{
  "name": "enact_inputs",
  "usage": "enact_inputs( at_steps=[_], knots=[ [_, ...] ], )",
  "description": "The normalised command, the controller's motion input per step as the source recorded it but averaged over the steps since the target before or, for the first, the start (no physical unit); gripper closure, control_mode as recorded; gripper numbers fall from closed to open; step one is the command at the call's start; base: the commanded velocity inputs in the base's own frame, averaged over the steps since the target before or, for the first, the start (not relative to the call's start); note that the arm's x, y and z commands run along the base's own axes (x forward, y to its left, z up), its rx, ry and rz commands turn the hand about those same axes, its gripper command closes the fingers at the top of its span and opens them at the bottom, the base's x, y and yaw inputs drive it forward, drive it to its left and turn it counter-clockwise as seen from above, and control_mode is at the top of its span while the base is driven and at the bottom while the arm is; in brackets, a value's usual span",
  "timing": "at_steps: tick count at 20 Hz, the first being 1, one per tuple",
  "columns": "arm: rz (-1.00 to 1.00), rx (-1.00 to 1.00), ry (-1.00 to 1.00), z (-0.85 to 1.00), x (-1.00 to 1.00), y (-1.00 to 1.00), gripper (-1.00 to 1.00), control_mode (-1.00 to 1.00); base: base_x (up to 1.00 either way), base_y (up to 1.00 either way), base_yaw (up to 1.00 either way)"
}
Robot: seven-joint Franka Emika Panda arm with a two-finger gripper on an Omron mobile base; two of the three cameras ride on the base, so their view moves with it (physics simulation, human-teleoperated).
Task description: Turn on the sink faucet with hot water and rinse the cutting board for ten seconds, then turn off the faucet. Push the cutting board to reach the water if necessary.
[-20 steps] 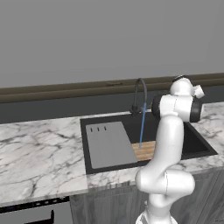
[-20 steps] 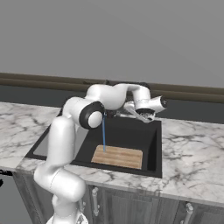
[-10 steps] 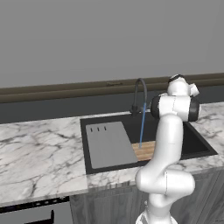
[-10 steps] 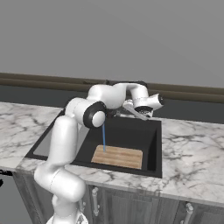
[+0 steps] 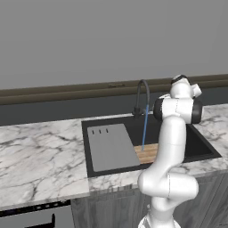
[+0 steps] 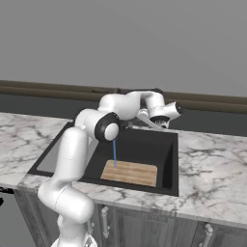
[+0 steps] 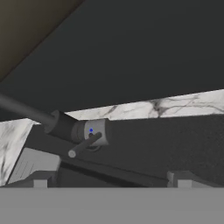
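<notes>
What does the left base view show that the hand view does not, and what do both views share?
Only the left base view shows the water falling onto the cutting board. Only the hand view shows the faucet's small handle lever up close. Both share the sink faucet and the marble counter.

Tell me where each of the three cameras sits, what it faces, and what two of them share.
Left base view: behind the arm to its left, looking down at the sink; white arm rises lower right.
Right base view: behind to its right, facing the cutting board; arm rises lower left, gripper above the basin's back.
Hand view: on the hand, facing the sink faucet base and handle.
Both base views share the water landing on the board.
</notes>
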Motion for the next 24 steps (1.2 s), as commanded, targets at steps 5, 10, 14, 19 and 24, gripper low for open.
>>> enact_inputs(
  at_steps=[5,10,14,19,24],
  knots=[
    [0.01,0.00,0.00,0.00,0.12,0.00,-1.00,-1.00,0.00,0.00,0.00],
    [0.01,0.00,0.00,0.00,0.05,0.00,-1.00,-1.00,0.00,0.00,0.00],
    [0.00,0.00,0.00,0.00,0.00,0.00,-1.00,-1.00,0.00,0.00,0.00],
    [0.00,0.00,0.00,0.00,0.00,0.00,-1.00,-1.00,0.00,0.00,0.00],
    [0.00,0.00,0.00,0.00,0.00,0.00,-1.00,-1.00,0.00,0.00,0.00]
  ],
)
